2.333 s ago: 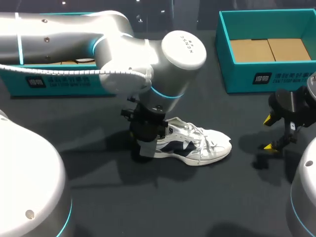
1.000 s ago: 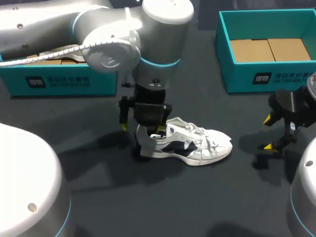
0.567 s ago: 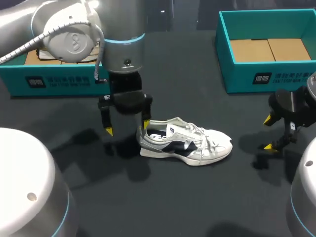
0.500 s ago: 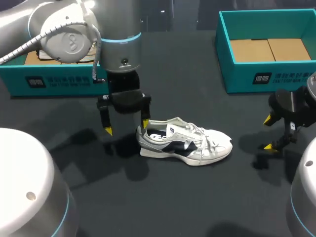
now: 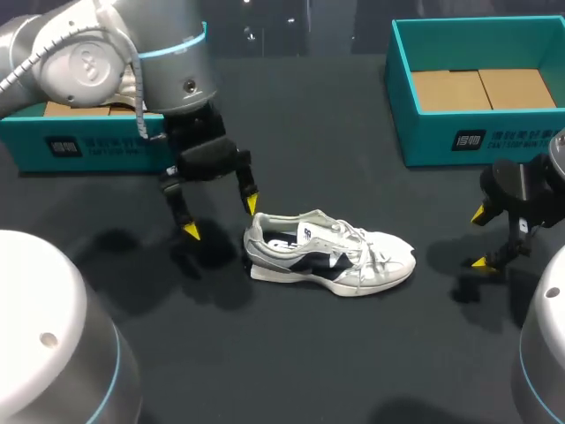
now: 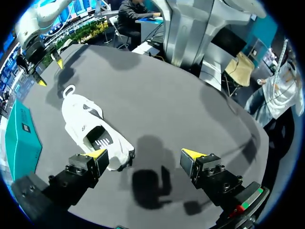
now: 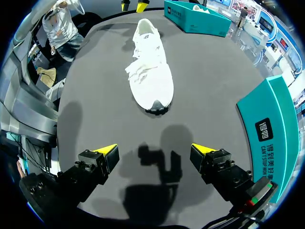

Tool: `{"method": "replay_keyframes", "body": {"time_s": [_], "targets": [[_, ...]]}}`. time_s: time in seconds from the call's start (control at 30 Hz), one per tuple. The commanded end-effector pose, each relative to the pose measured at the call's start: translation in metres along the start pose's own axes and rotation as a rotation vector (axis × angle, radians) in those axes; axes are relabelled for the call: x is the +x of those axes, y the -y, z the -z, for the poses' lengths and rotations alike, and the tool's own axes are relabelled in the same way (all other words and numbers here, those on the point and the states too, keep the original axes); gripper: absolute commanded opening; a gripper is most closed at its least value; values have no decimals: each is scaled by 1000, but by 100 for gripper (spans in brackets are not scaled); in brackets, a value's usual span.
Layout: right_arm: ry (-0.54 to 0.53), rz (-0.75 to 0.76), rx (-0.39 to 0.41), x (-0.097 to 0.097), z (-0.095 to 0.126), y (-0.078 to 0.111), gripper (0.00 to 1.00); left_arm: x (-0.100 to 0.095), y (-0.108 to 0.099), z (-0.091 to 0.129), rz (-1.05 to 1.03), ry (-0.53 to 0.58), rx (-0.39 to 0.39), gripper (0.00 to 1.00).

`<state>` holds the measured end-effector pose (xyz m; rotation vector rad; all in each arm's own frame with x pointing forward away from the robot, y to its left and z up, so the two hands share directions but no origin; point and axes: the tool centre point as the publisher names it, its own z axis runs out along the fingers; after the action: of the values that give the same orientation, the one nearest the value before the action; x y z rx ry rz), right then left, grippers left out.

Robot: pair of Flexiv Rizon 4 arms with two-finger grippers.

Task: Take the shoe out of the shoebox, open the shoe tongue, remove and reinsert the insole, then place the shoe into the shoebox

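Note:
A white shoe (image 5: 331, 257) with dark side panels lies on the black table, toe to the right, heel to the left. My left gripper (image 5: 221, 216) hangs open just left of the heel, holding nothing; in its wrist view the shoe (image 6: 93, 133) lies beside one finger of the left gripper (image 6: 145, 153). My right gripper (image 5: 478, 238) stands open to the right of the toe, apart from it. Seen from the right wrist, the shoe (image 7: 150, 71) lies ahead of the open right gripper (image 7: 155, 150), toe toward it. A teal shoebox (image 5: 415, 132) stands at the back right, another teal box (image 5: 97, 146) at the back left.
The back-left box (image 7: 195, 19) holds something pale, partly hidden by my left arm. My robot's rounded white parts (image 5: 53, 344) fill the front corners. Bare black tabletop (image 5: 309, 353) stretches in front of the shoe.
My left gripper, first down at the shoe's heel, has lifted off and swung left and back, empty. The shoe and my right arm have stayed put.

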<state>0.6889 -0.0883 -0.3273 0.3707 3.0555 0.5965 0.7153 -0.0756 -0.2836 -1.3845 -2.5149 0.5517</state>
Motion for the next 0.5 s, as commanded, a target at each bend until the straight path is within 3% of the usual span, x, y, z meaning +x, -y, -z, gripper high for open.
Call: {"method": "replay_keyframes", "body": {"time_s": [0.03, 0.17, 0.5], "targets": [[3, 0, 1, 2, 0, 0, 100, 17, -12, -10, 105, 267, 184, 100], [3, 0, 1, 2, 0, 0, 100, 24, -21, -21, 165, 397, 239, 100], [3, 0, 1, 2, 0, 0, 100, 25, -25, -20, 200, 379, 236, 100]]}}
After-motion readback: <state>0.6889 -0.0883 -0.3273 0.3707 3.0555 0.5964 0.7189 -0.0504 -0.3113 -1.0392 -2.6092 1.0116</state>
